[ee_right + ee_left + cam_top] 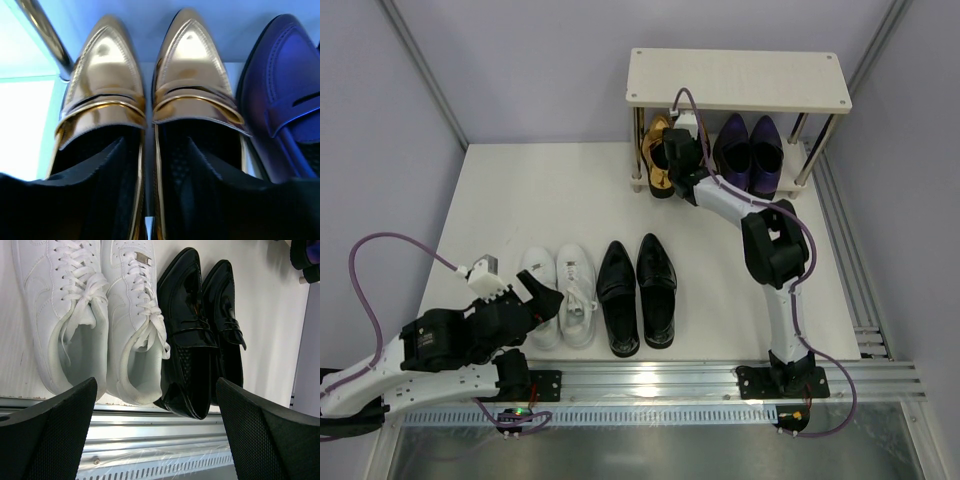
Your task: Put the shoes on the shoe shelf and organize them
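I'm seeing the right gripper (152, 150) standing partly open over the gold loafers (190, 65), one finger dipping into each shoe's mouth and their adjoining inner walls running between the jaws. Whether it's pressing them I cannot tell. The purple loafers (285, 100) are sitting just right of it, all under the top board of the shoe shelf (738, 80). The right arm is stretching far forward. The left gripper (156, 390) is gaping wide, holding nothing, hovering above the white sneakers (80, 315), with its arm folding low.
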`<control>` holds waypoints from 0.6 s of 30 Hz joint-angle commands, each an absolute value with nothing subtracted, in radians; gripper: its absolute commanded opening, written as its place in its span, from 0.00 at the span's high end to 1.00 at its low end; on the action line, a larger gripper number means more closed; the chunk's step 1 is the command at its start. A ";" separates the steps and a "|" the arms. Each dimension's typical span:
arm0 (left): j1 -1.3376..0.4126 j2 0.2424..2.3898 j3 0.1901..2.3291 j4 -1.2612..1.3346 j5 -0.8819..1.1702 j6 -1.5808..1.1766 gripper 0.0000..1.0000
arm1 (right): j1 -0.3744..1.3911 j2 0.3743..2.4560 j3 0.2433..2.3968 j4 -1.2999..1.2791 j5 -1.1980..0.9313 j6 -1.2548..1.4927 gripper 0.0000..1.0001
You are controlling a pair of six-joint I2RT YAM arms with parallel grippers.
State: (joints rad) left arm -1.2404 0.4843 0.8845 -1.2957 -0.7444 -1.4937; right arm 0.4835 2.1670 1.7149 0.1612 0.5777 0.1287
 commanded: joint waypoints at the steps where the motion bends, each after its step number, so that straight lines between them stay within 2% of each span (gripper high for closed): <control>1: -1.236 0.491 0.914 -1.299 -0.782 -1.525 0.01 | 0.462 2.094 1.732 0.350 0.611 0.138 0.44; 7: -1.236 0.486 0.911 -1.299 -0.781 -1.528 0.02 | 0.462 2.024 1.681 0.377 0.598 0.135 0.39; 13: -1.236 0.477 0.910 -1.290 -0.795 -1.526 0.02 | 0.492 1.846 1.493 0.477 0.615 0.135 0.30; 16: -1.236 0.474 0.907 -1.278 -0.807 -1.517 0.01 | 0.514 1.740 1.381 0.537 0.637 0.121 0.19; 18: -1.236 0.466 0.905 -1.272 -0.813 -1.505 0.01 | 0.525 1.701 1.333 0.532 0.647 0.114 0.16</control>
State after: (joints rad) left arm -1.2404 0.4816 0.8845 -1.2911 -0.7528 -1.5074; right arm 0.4980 1.8221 1.3624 0.3683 0.6018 0.1101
